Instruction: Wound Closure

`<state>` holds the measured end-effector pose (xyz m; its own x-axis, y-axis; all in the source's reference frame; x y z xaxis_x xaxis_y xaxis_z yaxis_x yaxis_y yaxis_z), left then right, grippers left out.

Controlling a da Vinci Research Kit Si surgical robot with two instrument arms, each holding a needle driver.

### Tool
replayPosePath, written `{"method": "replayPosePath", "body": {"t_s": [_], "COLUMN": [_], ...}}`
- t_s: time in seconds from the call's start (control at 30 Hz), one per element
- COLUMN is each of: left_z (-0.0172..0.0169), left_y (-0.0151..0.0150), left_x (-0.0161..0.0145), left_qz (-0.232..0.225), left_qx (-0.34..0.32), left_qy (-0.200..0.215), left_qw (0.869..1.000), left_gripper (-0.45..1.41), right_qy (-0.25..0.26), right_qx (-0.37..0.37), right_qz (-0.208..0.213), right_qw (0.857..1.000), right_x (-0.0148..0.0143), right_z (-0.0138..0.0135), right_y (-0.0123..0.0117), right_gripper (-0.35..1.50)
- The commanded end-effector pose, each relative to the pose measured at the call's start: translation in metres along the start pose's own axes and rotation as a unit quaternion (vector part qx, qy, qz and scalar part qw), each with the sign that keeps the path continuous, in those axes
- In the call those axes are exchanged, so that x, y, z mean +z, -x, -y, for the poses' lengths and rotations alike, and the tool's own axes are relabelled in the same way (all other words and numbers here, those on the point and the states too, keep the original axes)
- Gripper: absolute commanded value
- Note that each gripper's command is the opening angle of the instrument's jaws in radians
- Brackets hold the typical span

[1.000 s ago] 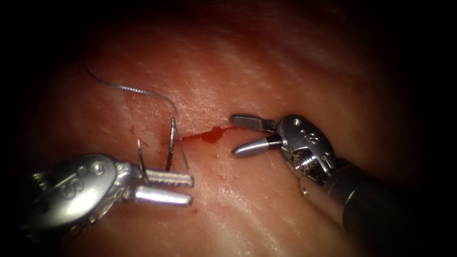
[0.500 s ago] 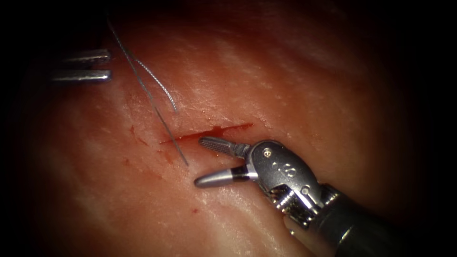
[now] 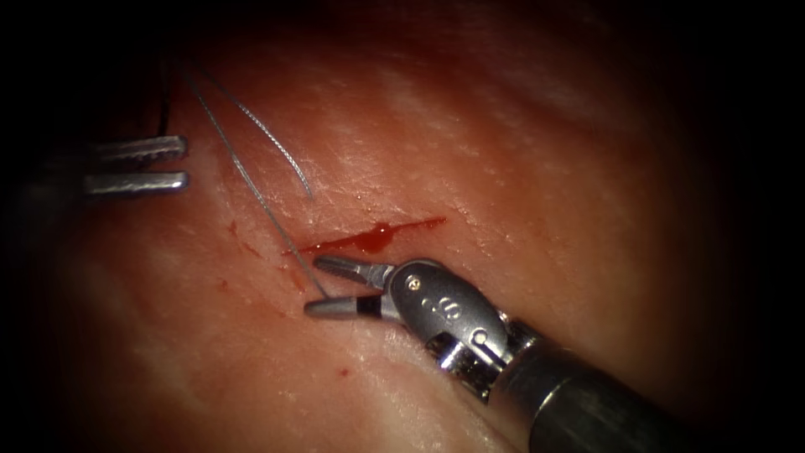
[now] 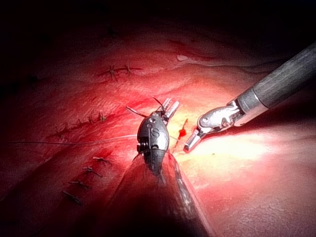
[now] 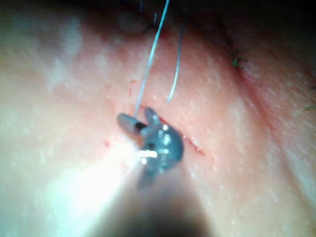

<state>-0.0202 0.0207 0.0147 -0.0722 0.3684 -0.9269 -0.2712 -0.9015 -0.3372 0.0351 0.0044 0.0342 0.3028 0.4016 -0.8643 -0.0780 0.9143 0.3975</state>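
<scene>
Endoscope view. The cut (image 3: pixel 373 237) runs nearly level across the tissue (image 3: pixel 503 151), slightly rising to the right, with red fluid (image 3: pixel 379 236) pooled at its middle. The right pincer (image 3: pixel 323 287) lies just below the cut's left end, jaws moderately apart and empty, tips pointing left. The thread (image 3: pixel 251 186) runs as a long straight strand from the dark upper left down and right to a point between those jaw tips, where it enters the tissue. A second, shorter strand (image 3: pixel 277 143) curves down to end above the cut's left end. The left pincer (image 3: pixel 180 165) sits at the far left, well apart from the cut, jaws narrowly parted and pointing right; what it holds cannot be told here, and the needle cannot be made out. Against half a second earlier, the right pincer has moved left and its jaws have narrowed around the strand's foot; the left pincer has dropped lower.

Left wrist view. The left pincer (image 4: pixel 170 106) points away up its shaft, with a dark curved sliver beside its jaws, too small to identify. The right pincer (image 4: pixel 190 144) reaches in beside the red fluid (image 4: pixel 181 132). Older stitch rows (image 4: pixel 81 121) cross the tissue, which the endoscope leaves dark.

Right wrist view. The right pincer (image 5: pixel 138 119) straddles the base of the long thread (image 5: pixel 148 64); the short strand (image 5: pixel 177 64) hangs beside it.
</scene>
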Motion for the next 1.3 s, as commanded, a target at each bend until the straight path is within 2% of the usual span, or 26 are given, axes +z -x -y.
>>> {"method": "replayPosePath", "body": {"t_s": [0.03,0.1,0.23,0.33,0.57,0.6,0.7,0.73,0.8,0.83,0.87,0.9,0.97,1.0,1.07,1.3], "left_z": [0.0003,0.0001,-0.0009,-0.0028,-0.0061,-0.0068,-0.0072,-0.0072,-0.0071,-0.0067,-0.0065,-0.0061,-0.0052,-0.0041,-0.0031,0.0002], "left_y": [0.0005,0.0007,0.0017,0.0035,0.0078,0.0089,0.01,0.0103,0.0103,0.01,0.0097,0.0094,0.0085,0.0076,0.0068,0.0044], "left_x": [0.0006,0.0007,0.0019,0.0039,0.0071,0.0077,0.008,0.0078,0.0073,0.0064,0.0058,0.0051,0.0033,0.0013,-0.0005,-0.0057], "left_qz": [-0.002,-0.002,-0.014,-0.028,-0.032,-0.033,-0.036,-0.036,-0.034,-0.031,-0.026,-0.026,-0.025,-0.025,-0.022,-0.017], "left_qx": [0.001,0.002,0.011,0.016,0.008,0.004,-0.003,-0.005,-0.005,-0.007,-0.008,-0.01,-0.016,-0.017,-0.008,-0.003], "left_qy": [0.001,0.002,0.013,0.031,0.057,0.062,0.069,0.07,0.067,0.063,0.059,0.055,0.042,0.027,0.011,-0.042], "left_qw": [1.0,1.0,1.0,0.999,0.998,0.998,0.997,0.997,0.997,0.998,0.998,0.998,0.999,0.999,1.0,0.999], "left_gripper": [-0.45,-0.45,-0.45,-0.45,-0.45,-0.45,-0.45,-0.45,-0.45,-0.45,-0.45,-0.45,-0.45,-0.45,-0.45,-0.45], "right_qy": [-0.003,-0.008,0.002,0.006,-0.003,-0.004,-0.011,-0.017,-0.017,-0.008,0.008,0.016,0.026,0.033,0.037,0.044], "right_qx": [-0.012,-0.016,-0.012,-0.009,-0.01,-0.009,-0.006,-0.005,-0.012,-0.019,-0.019,-0.02,-0.018,-0.014,-0.014,-0.013], "right_qz": [-0.002,-0.002,0.007,0.013,0.016,0.018,0.025,0.017,0.003,-0.006,-0.006,-0.007,-0.018,-0.027,-0.04,-0.051], "right_qw": [1.0,1.0,1.0,1.0,1.0,1.0,1.0,1.0,1.0,1.0,1.0,1.0,0.999,0.999,0.998,0.998], "right_x": [-0.0006,-0.0018,-0.0064,-0.0111,-0.0172,-0.0186,-0.02,-0.0206,-0.0205,-0.0202,-0.02,-0.0197,-0.0192,-0.0187,-0.018,-0.015], "right_z": [-0.0007,-0.0008,-0.0005,0.0018,0.0072,0.0088,0.0109,0.0121,0.0123,0.012,0.0116,0.0112,0.0102,0.0092,0.0078,0.004], "right_y": [-0.0003,-0.0006,-0.001,-0.0008,-0.0018,-0.0026,-0.0043,-0.006,-0.0074,-0.0082,-0.0085,-0.0086,-0.0087,-0.0085,-0.008,-0.0055], "right_gripper": [-0.35,-0.35,-0.35,-0.35,-0.35,-0.35,-0.35,-0.35,-0.35,0.07,0.58,0.83,1.08,1.21,1.32,1.32]}}
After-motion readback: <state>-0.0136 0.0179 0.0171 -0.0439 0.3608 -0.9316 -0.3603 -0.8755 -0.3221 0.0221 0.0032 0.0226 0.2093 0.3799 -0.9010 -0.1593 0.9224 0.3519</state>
